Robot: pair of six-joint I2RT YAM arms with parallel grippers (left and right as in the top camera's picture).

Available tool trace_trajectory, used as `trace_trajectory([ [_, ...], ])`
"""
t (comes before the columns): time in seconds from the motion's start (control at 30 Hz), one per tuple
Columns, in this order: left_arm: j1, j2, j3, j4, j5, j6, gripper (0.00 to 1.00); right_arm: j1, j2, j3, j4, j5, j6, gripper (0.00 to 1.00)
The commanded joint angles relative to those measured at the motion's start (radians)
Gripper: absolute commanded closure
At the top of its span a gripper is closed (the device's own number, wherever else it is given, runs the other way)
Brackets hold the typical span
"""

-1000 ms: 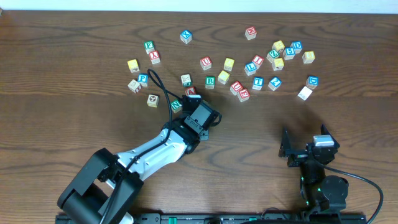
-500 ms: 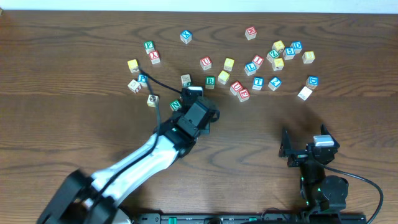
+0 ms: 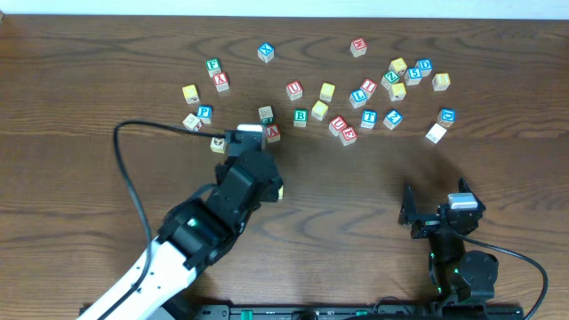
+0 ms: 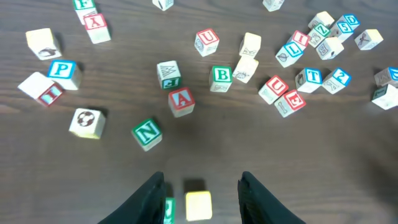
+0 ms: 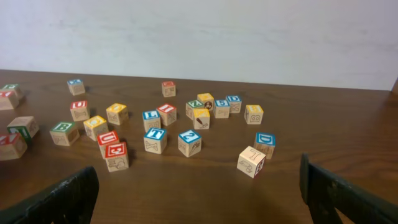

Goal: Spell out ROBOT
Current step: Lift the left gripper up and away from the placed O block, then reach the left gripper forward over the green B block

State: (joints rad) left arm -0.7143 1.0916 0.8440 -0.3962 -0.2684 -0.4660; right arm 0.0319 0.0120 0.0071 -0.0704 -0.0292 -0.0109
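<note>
My left gripper (image 4: 201,177) hangs open above the table, near the front of the cube scatter. A yellow-faced cube (image 4: 198,206) lies on the wood between its fingers, touching neither. A green-lettered cube (image 4: 168,210) sits beside that one, half hidden by the left finger, and I cannot read its letter. Only a corner of the yellow cube (image 3: 277,192) shows overhead, beside the left arm (image 3: 236,191). The green B cube (image 4: 221,76) and blue T cube (image 4: 311,77) stand further back, with two more yellow-faced cubes (image 3: 327,92) behind them. At the near right my right gripper (image 3: 434,203) rests open, holding nothing.
Further cubes are scattered across the far half: a green N (image 4: 147,134), a red A (image 4: 181,101), a blue P (image 4: 62,70), red U and E cubes (image 4: 283,94) and a cluster at the far right (image 3: 409,76). The left arm's black cable (image 3: 133,169) loops over the table.
The left arm has swung left and risen, now covering the N cube overhead. The yellow cube's corner now shows beside it. The right arm has not moved.
</note>
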Motion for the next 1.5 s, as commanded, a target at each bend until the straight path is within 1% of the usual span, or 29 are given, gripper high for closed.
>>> trace_trajectory([
  [0.0, 0.002, -0.039, 0.018, -0.032, -0.014, 0.021, 0.62, -0.005, -0.005, -0.002, -0.004, 0.001, 0.006, 0.01],
  [0.47, 0.002, -0.05, 0.018, -0.074, -0.014, 0.021, 0.62, -0.005, -0.005, -0.002, -0.004, 0.001, 0.006, 0.01],
  [0.9, 0.002, -0.137, 0.018, -0.115, -0.013, 0.02, 0.62, -0.005, -0.005, -0.002, -0.004, 0.001, 0.006, 0.01],
  [1.03, 0.002, -0.131, 0.019, -0.095, 0.006, 0.017, 0.63, -0.005, -0.005, -0.002, -0.004, 0.001, 0.006, 0.01],
  [1.13, 0.002, -0.09, 0.051, -0.093, 0.005, 0.017, 0.62, -0.005, -0.005, -0.002, -0.004, 0.001, 0.006, 0.01],
  [1.27, 0.002, 0.015, 0.155, -0.121, 0.006, 0.021, 0.62, -0.005, -0.005, -0.002, -0.004, 0.001, 0.006, 0.01],
  [1.37, 0.002, 0.139, 0.281, -0.183, 0.006, 0.026, 0.62, -0.005, -0.005, -0.002, -0.004, 0.001, 0.006, 0.01],
  [1.47, 0.002, 0.287, 0.43, -0.262, 0.009, 0.041, 0.57, -0.005, -0.005, -0.002, -0.004, 0.001, 0.006, 0.01],
])
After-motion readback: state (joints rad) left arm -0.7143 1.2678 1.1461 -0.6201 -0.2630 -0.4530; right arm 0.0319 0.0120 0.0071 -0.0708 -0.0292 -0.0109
